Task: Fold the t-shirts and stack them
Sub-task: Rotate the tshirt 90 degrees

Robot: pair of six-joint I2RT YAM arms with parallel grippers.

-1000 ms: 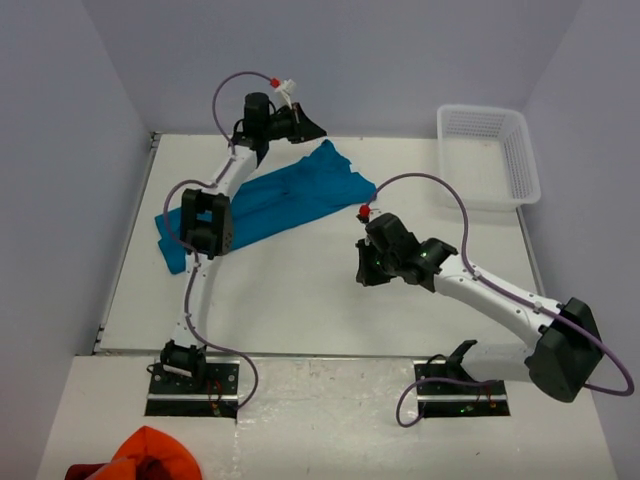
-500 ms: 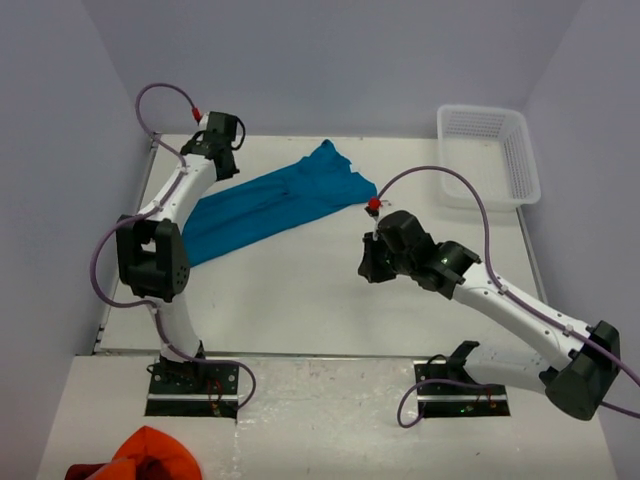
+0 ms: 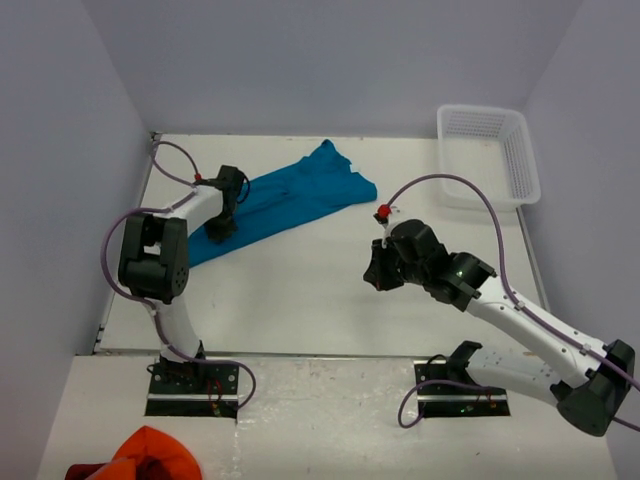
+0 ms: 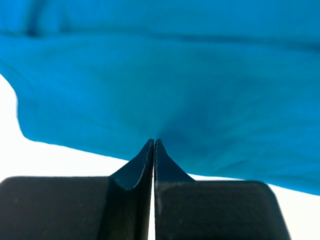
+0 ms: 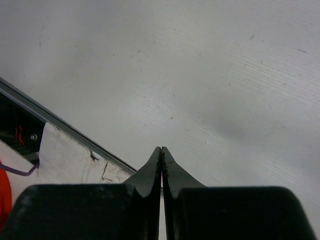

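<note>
top external view: read left to right. the left gripper has swung back from the middle of the far edge and now sits over the end of the t-shirt that lies farthest from the white basket. its jaws are pressed together. in the left wrist view the tips meet right at the teal cloth with no fold caught between them, and you cannot tell whether they actually touch it. treat this as a smoothing pass, not a grip. the t-shirt lies spread in one long strip, well left of the basket. the end away from the basket has drawn in slightly, and no fold is made yet. the right gripper, jaws also together on nothing, has eased a little toward the basket and hangs over bare table, left of the basket and nearer the bases. the left jaws will likely need to part before any fold.
</note>
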